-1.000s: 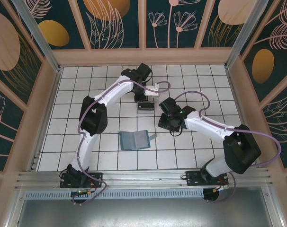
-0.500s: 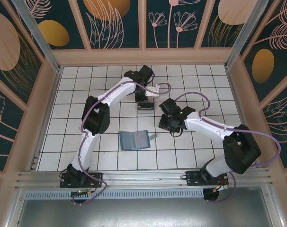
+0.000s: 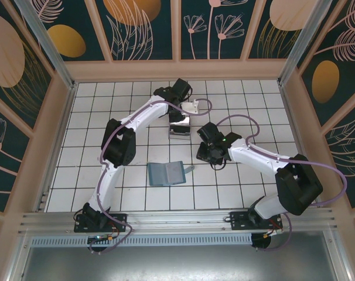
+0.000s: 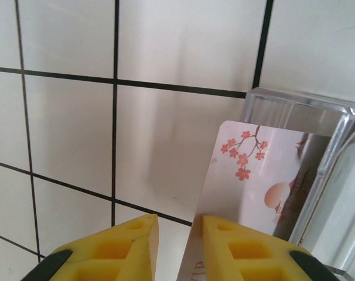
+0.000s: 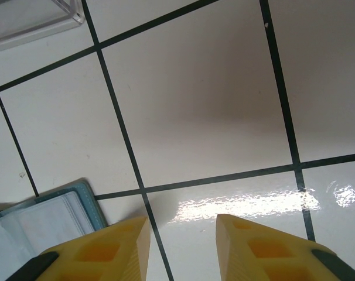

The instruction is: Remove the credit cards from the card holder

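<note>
The teal card holder lies open and flat on the tiles in the middle, and its corner shows at the lower left of the right wrist view. A pale credit card printed with red blossoms stands slanted in the clear plastic box. Its lower edge leans on the inner face of one yellow finger. My left gripper is open; the other finger stands clear of the card. It hovers at the box from the far side. My right gripper is open over bare tile, right of the holder.
The white tiled floor is walled by a wooden frame on three sides. A corner of the clear box shows at the top left of the right wrist view. The right arm stretches across the right half.
My left gripper has opened and let go of the blossom card, which now rests in the clear box. It has drawn back slightly toward the far wall. The right arm has barely moved.
</note>
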### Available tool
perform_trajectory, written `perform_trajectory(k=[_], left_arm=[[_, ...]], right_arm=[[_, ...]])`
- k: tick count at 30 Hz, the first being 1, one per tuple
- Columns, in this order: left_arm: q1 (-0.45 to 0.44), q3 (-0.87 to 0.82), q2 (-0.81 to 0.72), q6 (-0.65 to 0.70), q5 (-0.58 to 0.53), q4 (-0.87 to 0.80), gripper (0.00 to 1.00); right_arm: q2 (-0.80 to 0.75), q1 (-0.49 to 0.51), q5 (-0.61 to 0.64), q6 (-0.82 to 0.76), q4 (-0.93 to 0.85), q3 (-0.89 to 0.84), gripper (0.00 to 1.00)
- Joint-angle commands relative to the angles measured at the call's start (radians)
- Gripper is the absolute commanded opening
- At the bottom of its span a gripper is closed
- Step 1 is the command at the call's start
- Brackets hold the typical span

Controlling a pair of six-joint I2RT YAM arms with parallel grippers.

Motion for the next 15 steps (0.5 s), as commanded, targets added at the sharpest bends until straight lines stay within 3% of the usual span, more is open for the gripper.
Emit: perform_trajectory(k=[1,8,15], left_arm=[[-0.004,-0.011,-0.040,-0.023,0.000,0.018,0.28],[-0.002,-0.103,-0.112,-0.027,0.083,0.015,0.28],[-0.004,-0.197,-0.182,-0.073,0.093,0.064,0.27]], right_arm=[[-0.014,-0.006,0.011,0.011,-0.003,-0.016,0.35],[-0.016,-0.006,0.010,0.013,0.005,-0.015,0.36],[-0.005,-0.001,0.010,0.005,0.013,-0.007,0.36]])
